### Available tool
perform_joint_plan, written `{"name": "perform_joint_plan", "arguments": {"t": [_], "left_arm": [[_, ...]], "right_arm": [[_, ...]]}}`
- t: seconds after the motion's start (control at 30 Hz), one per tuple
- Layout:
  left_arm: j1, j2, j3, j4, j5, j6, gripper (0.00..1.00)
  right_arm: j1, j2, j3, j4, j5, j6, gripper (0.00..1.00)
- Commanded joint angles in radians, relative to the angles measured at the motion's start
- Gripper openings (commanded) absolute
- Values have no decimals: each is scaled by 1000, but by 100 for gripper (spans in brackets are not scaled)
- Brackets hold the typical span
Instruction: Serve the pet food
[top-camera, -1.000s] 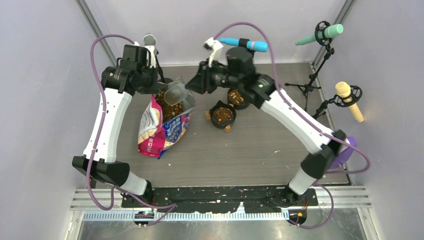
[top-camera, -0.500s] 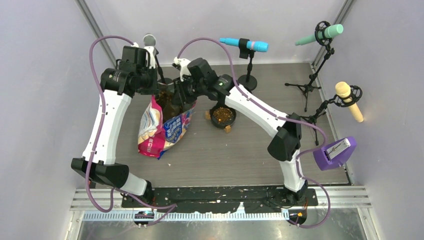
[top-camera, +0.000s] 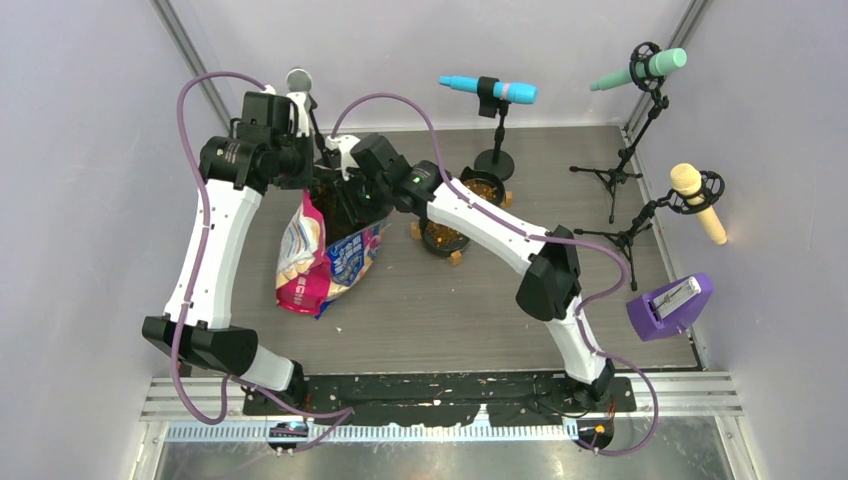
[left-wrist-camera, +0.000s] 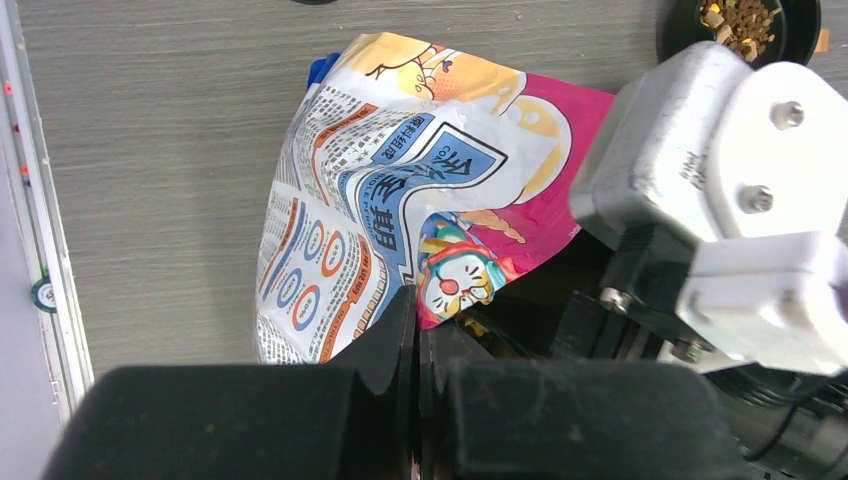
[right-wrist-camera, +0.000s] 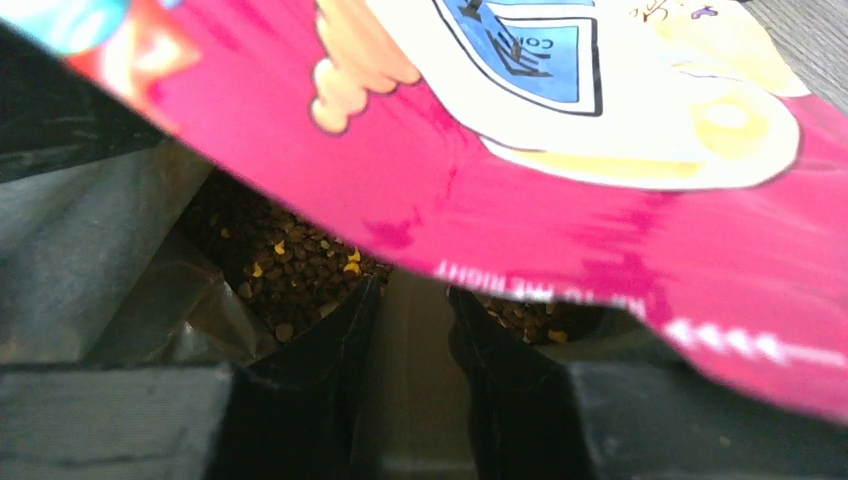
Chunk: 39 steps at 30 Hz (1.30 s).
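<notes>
The pink-and-blue pet food bag (top-camera: 318, 268) lies left of centre with its mouth toward the back. My left gripper (left-wrist-camera: 415, 300) is shut on the bag's (left-wrist-camera: 400, 180) top edge and holds the mouth up. My right gripper (top-camera: 350, 200) reaches into that mouth. In the right wrist view it (right-wrist-camera: 412, 290) is shut on a greyish scoop handle (right-wrist-camera: 412, 380), and brown kibble (right-wrist-camera: 290, 260) lies just ahead under the pink bag wall (right-wrist-camera: 600, 180). The scoop's bowl is hidden inside the bag. Two black bowls (top-camera: 445, 235) (top-camera: 487, 187) to the right hold kibble.
Microphones on stands line the back and right: blue (top-camera: 490, 90), green (top-camera: 650, 65), yellow (top-camera: 697, 200), and a grey one (top-camera: 298, 80) behind the left arm. A purple device (top-camera: 672, 305) sits at the right edge. The right arm stretches over the nearer bowl.
My right arm has swung left from above the bowls to the bag, and the scoop has gone into the bag's mouth. The left gripper has stayed on the bag's edge.
</notes>
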Motion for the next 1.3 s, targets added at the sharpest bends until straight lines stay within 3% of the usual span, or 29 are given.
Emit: {"name": "perform_joint_plan", "arguments": {"t": [0.0,0.27,0.7,1.03,1.27], "left_arm": [[8,-48,25,67,48,-25,0],[18,-48,15,71,53,-29,0],[25,-56,12,72,56,-28,0],[28,-60,9,72,52,-22,0],[35,-66,7,74,58,-22,0]], "right_arm": [[2,58,76,-78,-36,-35,5],[3,112,134,-90,-245,-1,5],[-67,2,-6,183,-567,256,5],[-123,-127,-135,331,-613,443,5],[-175,-291,-339,533,-611,565,5]]}}
